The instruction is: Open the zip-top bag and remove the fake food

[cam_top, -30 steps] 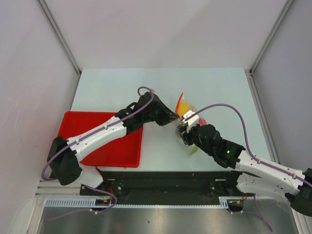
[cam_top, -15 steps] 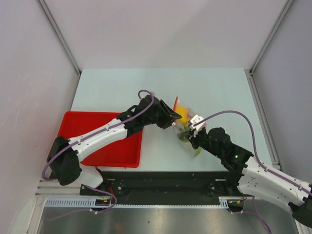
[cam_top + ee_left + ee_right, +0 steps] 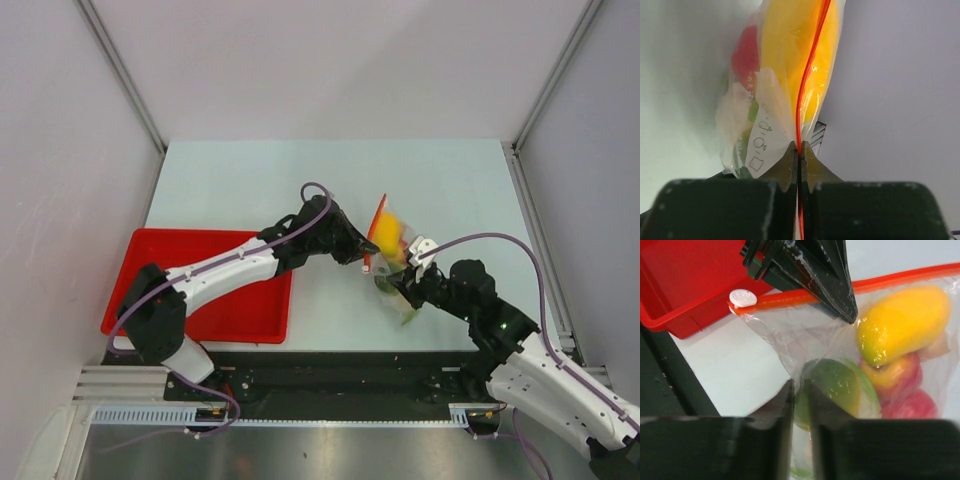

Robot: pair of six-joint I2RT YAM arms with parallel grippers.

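The clear zip-top bag [image 3: 390, 262] hangs between my two grippers over the table's middle, its red zip strip [image 3: 374, 228] running up and away. My left gripper [image 3: 366, 252] is shut on the zip strip [image 3: 799, 100] at the mouth. My right gripper [image 3: 405, 290] is shut on the bag's plastic [image 3: 790, 347] lower down. The fake food is still inside: a yellow oval [image 3: 902, 322], a green piece [image 3: 837, 387], red balls [image 3: 905, 397]. A white slider tab [image 3: 742, 297] sits at the strip's end. The strip looks closed.
A red flat tray [image 3: 205, 300] lies at the left near edge, under my left arm. It also shows in the right wrist view [image 3: 685, 285]. The black base rail runs along the near edge.
Both grippers have moved right with the bag, which now hangs more upright. My right arm has swung its forearm out towards the near right.
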